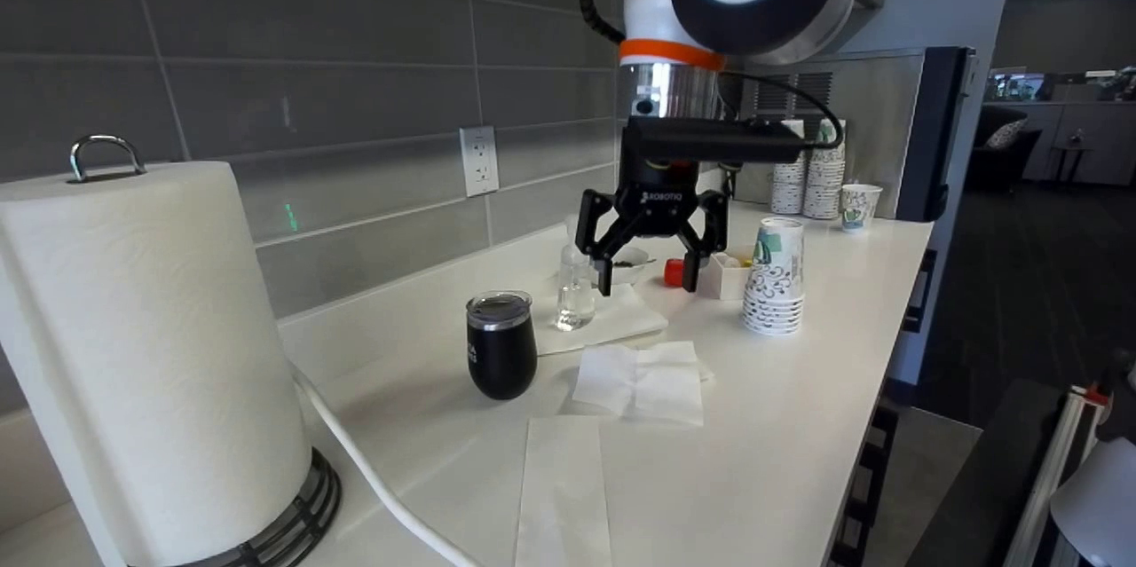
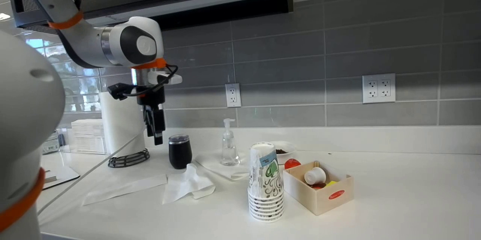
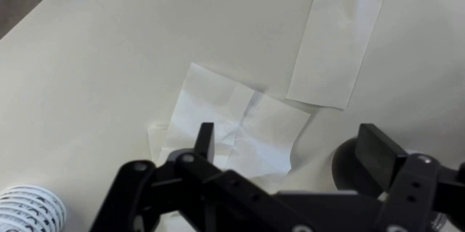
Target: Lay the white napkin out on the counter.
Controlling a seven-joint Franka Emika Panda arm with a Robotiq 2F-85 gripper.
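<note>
The white napkin (image 1: 641, 382) lies on the counter (image 1: 754, 469), creased through the middle. In an exterior view the napkin (image 2: 189, 184) has a raised fold near the black mug. The off-white counter also shows in that view (image 2: 406, 195). My gripper (image 1: 648, 279) is open, empty and pointing down, held above the counter and apart from the napkin; it also shows from the side (image 2: 155, 138). In the wrist view the napkin (image 3: 269, 134) is partly behind the left finger of my gripper (image 3: 287, 130), and its lower part is hidden by the gripper.
The black mug (image 1: 501, 345) stands beside the napkin. A long white paper strip (image 1: 562, 496) lies in front. A soap bottle (image 2: 229, 146) stands on a white sheet (image 1: 612, 323). Stacked cups (image 2: 266, 183), a wooden box (image 2: 319, 191) and the paper towel roll (image 1: 151, 345) stand around.
</note>
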